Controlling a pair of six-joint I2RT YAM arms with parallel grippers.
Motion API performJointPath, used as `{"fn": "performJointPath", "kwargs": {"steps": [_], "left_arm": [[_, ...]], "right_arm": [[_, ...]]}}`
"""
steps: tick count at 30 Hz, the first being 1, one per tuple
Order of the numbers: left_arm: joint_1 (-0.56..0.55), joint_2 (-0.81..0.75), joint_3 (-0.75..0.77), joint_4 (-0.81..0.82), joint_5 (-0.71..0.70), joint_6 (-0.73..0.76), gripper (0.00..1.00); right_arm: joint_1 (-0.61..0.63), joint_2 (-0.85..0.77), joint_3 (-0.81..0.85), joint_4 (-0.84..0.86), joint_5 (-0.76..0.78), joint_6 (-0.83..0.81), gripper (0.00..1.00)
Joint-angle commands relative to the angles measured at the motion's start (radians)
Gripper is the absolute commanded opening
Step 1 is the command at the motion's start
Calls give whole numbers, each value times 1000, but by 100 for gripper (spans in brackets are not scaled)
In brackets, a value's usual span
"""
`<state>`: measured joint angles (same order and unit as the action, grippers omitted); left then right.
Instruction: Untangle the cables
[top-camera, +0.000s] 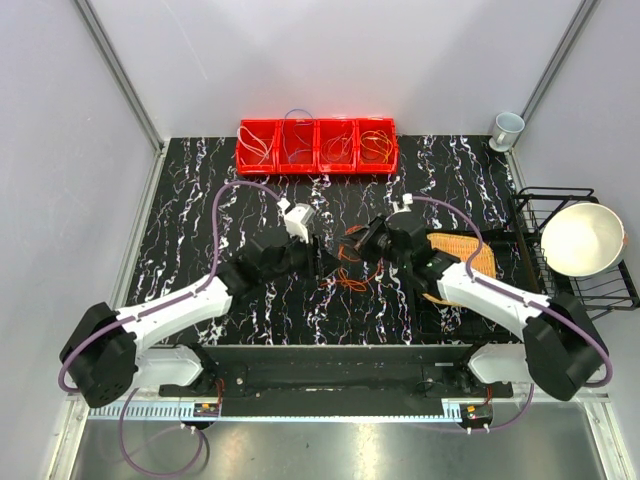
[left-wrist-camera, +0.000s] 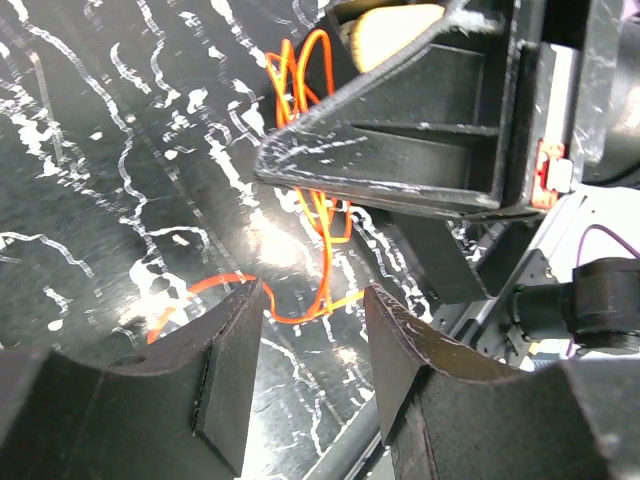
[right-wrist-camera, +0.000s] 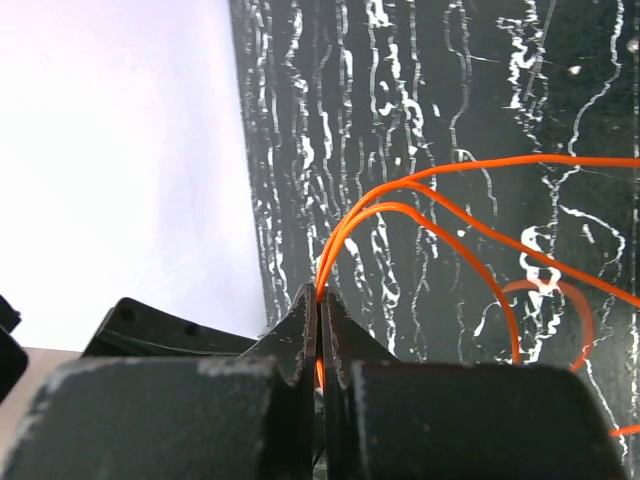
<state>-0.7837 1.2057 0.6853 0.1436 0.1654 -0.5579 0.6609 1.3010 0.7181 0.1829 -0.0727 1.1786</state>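
Centrally in the overhead view, orange cables (top-camera: 347, 268) lie loosely tangled on the counter (top-camera: 190, 200). Right jaws are pinched shut on several strands; left jaws stand half open around a loop, gripping nothing. The cables are likely light, limp and snag-prone — best taken singly near a free end.

Left arm (top-camera: 180, 310) jaws apart; right arm (top-camera: 490, 295) jaws clamping cables (right-wrist-camera: 334, 255).

walls (top-camera: 350, 60): plain pale grey panels | posts (top-camera: 118, 72): aluminium, at back corners | surface (top-camera: 190, 230): black marble pattern, white veins | wire rack (top-camera: 553, 191): black, right edge | light: even, soft glare on surface
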Motion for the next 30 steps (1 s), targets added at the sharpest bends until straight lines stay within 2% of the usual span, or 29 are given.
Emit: {"fn": "performJointPath", "kwargs": {"steps": [1,17,22,27,30], "left_arm": [[-31,-29,3,102,-70,-2,48],[-75,28,22,146,-207,-23,44],[-77,46,22,163,-208,-27,36],[-77,43,11,194,-218,-30,34],[-78,34,2,209,-224,-28,26]], "right_arm": [[-4,-58,-6,-14,-21,9,0],[-1,-78,-28,29,-90,38,0],[-3,-72,-29,47,-104,47,0],[0,-60,-29,69,-128,56,0],[0,-57,-34,79,-139,62,0]]}}
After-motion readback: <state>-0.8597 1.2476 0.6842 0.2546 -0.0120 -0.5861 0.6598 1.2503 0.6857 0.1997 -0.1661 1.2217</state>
